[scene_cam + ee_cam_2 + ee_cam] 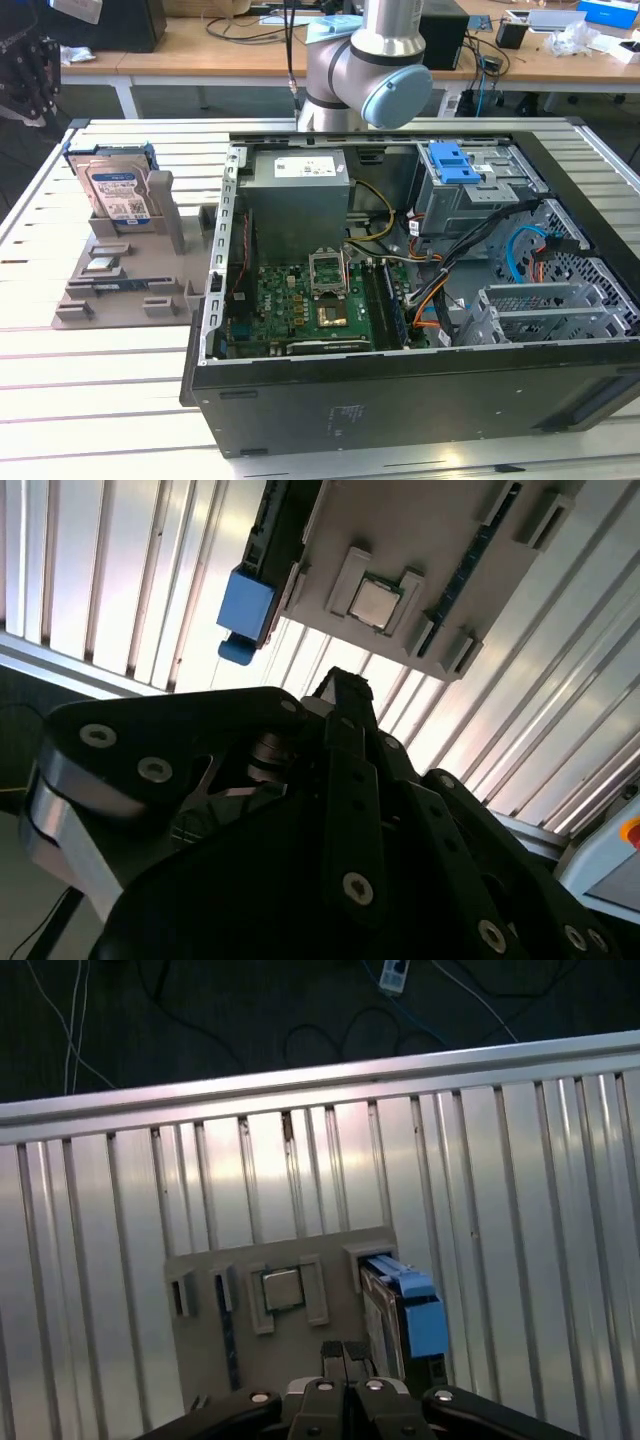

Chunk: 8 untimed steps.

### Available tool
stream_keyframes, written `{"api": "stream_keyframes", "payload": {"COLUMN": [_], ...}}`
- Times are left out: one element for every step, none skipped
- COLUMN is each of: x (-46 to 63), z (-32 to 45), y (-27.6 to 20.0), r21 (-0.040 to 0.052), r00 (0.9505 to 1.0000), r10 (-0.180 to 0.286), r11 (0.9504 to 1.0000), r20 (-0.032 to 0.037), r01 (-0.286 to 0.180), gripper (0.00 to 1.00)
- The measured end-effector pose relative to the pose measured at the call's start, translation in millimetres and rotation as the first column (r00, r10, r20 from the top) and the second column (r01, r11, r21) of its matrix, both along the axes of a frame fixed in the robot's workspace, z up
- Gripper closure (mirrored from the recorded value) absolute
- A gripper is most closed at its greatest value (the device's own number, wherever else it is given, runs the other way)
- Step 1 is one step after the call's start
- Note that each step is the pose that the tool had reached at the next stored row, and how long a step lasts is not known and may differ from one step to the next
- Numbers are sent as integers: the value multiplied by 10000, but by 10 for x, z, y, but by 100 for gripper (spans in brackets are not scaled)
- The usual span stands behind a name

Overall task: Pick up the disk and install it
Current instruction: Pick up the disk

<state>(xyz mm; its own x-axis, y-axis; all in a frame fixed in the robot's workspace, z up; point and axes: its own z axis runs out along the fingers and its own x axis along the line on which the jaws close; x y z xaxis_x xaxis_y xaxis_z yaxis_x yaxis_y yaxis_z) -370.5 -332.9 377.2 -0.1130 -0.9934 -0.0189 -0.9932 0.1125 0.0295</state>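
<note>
Disk (pixel 115 190) upright on edge in grey holder (pixel 100 292) on slatted table (pixel 90 400), at the exterior view's left of open case (pixel 400 395), gripper (pixel 346 1358) clear of disk, fingers pressed together, holding nothing

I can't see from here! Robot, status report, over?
Tool shut, empty, above the holder. Disk upright in holder, untouched. Nothing between tool and disk.
</note>
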Motion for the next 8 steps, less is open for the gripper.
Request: {"api": "stream_keyframes", "payload": {"x": [0,0,0,0,0,0,0,0], "z": [0,0,0,0,0,0,0,0], "y": [0,0,0,0,0,0,0,0], "r21": [0,0,0,0,1,0,0,0], "r00": [9999,9998,9994,9991,9979,9969,9960,9953], "r10": [102,215,335,430,641,791,889,973], "r11": [9999,9998,9994,9991,9979,9969,9960,9953], "r20": [1,0,0,1,0,0,0,1], "r01": [-102,-215,-335,-430,-641,-791,-889,-973], "gripper": [89,89,89,89,89,89,89,89]}}
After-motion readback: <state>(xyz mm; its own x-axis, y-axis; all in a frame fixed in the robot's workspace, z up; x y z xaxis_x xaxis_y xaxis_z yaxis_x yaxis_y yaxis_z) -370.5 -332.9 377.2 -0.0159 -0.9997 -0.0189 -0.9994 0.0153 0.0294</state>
